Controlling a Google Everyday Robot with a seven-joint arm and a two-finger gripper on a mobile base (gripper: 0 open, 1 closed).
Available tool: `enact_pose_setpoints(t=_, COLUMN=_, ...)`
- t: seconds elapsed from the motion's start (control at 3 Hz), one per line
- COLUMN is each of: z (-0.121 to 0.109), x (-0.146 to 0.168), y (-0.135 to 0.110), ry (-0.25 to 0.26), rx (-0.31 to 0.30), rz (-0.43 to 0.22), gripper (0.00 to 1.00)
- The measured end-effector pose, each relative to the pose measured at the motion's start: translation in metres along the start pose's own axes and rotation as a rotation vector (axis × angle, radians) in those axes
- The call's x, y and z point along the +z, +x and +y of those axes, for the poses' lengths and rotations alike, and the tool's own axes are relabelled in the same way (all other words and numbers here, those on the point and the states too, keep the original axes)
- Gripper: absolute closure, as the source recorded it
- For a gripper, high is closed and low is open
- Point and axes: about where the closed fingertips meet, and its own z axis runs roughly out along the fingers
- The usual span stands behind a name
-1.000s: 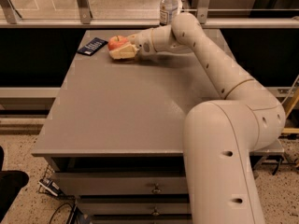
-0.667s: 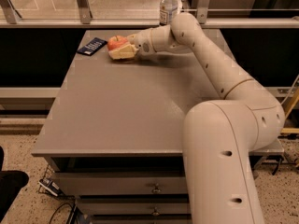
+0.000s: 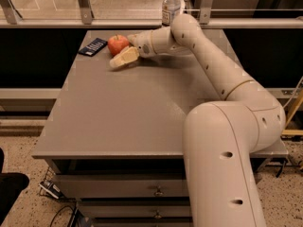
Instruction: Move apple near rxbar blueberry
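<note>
Camera view: near the tabletop's (image 3: 132,112) far left corner, the apple (image 3: 118,44) rests just right of the rxbar blueberry (image 3: 93,47). The gripper (image 3: 121,51) sits at the apple, its fingers (image 3: 124,58) spread wide, not clamping it. A bottle (image 3: 171,6) stands beyond the far edge.

On the counter (image 3: 128,122), the apple (image 3: 118,44) sat near the far left corner, with the rxbar blueberry (image 3: 93,47) lying just beside it to the left. The pincer (image 3: 124,56) reached in from the right, low over the counter, just in front of and right of the apple. A bottle (image 3: 171,6) stood behind the arm at the far edge.
</note>
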Motion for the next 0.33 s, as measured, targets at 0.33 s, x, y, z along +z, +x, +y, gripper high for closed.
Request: enact_pose_setpoints(t=0.33, z=0.0000, x=0.0001, y=0.0000, ry=0.000, rx=0.000, rz=0.000, gripper=0.00)
